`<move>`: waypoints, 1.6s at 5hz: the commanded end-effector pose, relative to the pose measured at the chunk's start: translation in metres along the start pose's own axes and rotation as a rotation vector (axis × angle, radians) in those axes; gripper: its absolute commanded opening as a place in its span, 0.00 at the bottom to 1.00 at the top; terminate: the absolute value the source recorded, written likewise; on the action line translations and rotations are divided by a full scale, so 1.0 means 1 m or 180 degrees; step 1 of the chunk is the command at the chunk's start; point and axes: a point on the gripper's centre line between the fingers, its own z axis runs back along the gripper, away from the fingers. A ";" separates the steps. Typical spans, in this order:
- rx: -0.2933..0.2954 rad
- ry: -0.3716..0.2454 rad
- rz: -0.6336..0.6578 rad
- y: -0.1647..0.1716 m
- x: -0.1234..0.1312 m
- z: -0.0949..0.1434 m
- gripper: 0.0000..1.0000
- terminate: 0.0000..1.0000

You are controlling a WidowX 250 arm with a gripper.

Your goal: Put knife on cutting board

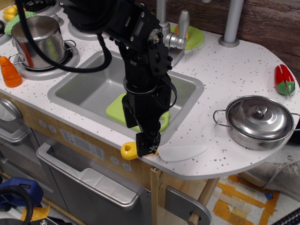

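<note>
cutting board (116, 108): middle hidden behind arm
knife (165, 151): handle-blade joint covered by gripper (148, 146)
jaws: state couldn't be told

The gripper (149, 146) was down at the worktop's (225, 75) front edge, over the knife's (161, 151) yellow handle; whether the fingers gripped it could not be told. The pale blade pointed right. The cutting board (117, 108) lay in the sink (84, 91).

the arm (140, 51) is matte black, built of blocky angular housings with a round joint cap and small screws. thick black cables (56, 61) loop off it. the black gripper (149, 146) carries pale speckled markings.
</note>
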 end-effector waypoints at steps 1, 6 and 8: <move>0.0000 0.0000 0.0000 0.000 0.000 0.000 1.00 0.00; -0.0126 -0.0144 -0.0011 0.008 -0.007 -0.029 1.00 0.00; -0.0202 -0.0241 0.0010 0.008 -0.008 -0.041 1.00 0.00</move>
